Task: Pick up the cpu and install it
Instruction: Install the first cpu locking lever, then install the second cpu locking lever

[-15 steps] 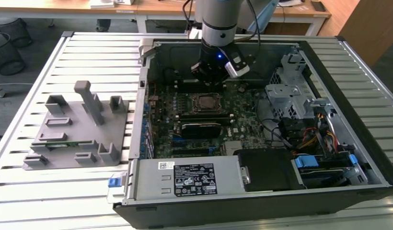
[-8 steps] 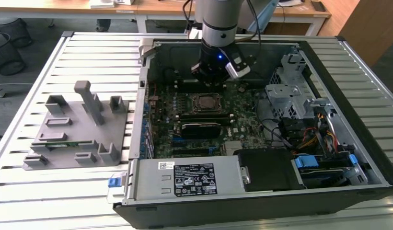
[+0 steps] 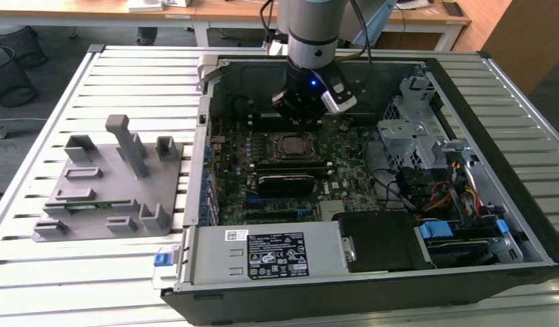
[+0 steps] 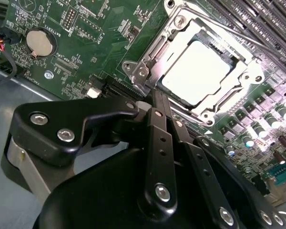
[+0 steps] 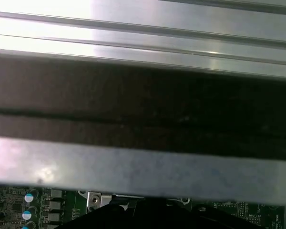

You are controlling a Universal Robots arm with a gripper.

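One chip matters here, and we see the cpu (image 4: 196,71) already lying flat in its socket (image 4: 243,78) on the motherboard (image 4: 86,43), its pale metal top bright inside the silvery frame in the second wrist view. In the exterior view the gripper (image 3: 300,112) hangs low inside the open computer case (image 3: 497,136), just beyond the socket on the side away from the power supply (image 3: 261,253), with the arm (image 3: 312,27) rising above it. The jaws appear drawn together, their black fingers (image 4: 158,107) meeting at a narrow tip with nothing between them, close beside the socket's corner but apart from the chip. We judge the placing step done and the seating or securing step in hand: the chip looks square within its frame, though we cannot tell whether the retention frame is latched. Whatever follows calls for care around the socket edges and the nearby capacitors (image 4: 257,129). On the slatted counter (image 3: 116,68) the grey fixture tray (image 3: 107,180) stands well apart.
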